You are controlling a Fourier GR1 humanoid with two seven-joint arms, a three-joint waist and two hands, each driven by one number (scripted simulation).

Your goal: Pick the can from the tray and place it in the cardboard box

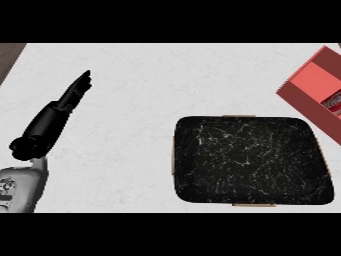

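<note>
Resting at nine o'clock over the white desk (151, 75), my left hand (55, 117) is straight-fingered, clasping nothing. The red drink can (340, 100) stands inside the red open box (313, 82) at two o'clock, off the black marbled tray (250, 160); a careless sweep could tip it, I judge.

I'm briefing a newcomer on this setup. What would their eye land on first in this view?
The big black marbled tray sits right of centre on the white counter, with nothing on it. At the upper right edge, a red box holds a red can standing inside. At the left, the robot's left hand points straight-fingered up the counter, holding nothing.
</note>
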